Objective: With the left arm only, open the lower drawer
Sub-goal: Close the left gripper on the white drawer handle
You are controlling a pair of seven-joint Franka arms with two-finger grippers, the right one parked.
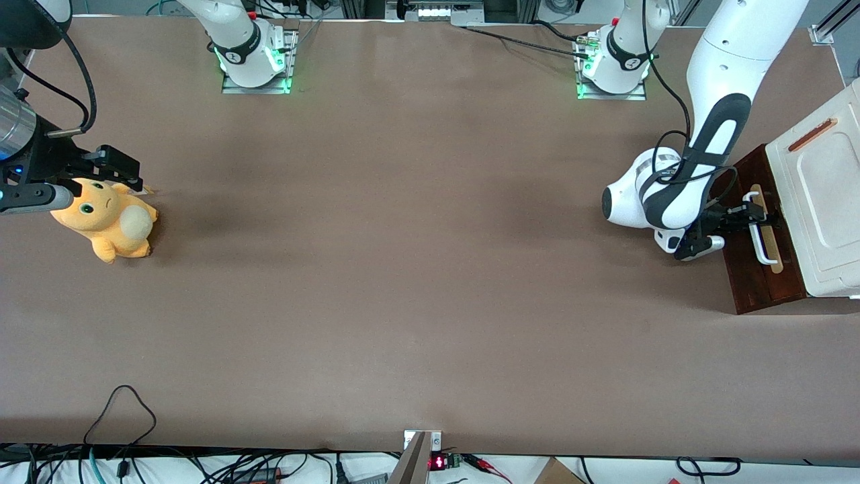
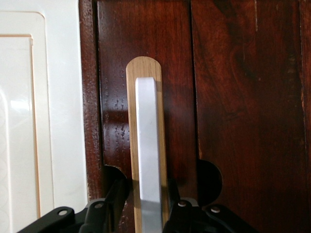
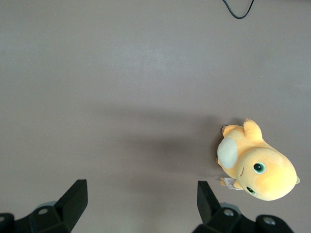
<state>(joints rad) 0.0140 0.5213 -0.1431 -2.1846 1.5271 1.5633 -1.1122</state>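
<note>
The lower drawer (image 1: 749,275) is dark reddish-brown wood, standing at the working arm's end of the table under the white cabinet top (image 1: 826,195). Its white bar handle (image 1: 763,247) lies over a pale wood strip (image 1: 772,259). The left arm's gripper (image 1: 756,216) is at the end of that handle farther from the front camera. In the left wrist view the handle (image 2: 147,131) runs between the two black fingers (image 2: 114,194), which straddle it. The gripper (image 2: 146,199) is open, with a gap showing between one finger and the bar. The drawer front (image 2: 243,97) fills most of that view.
An orange plush toy (image 1: 107,218) lies on the brown table (image 1: 416,269) toward the parked arm's end, also seen in the right wrist view as the plush toy (image 3: 255,167). A black cable loop (image 1: 121,410) rests near the table's front edge.
</note>
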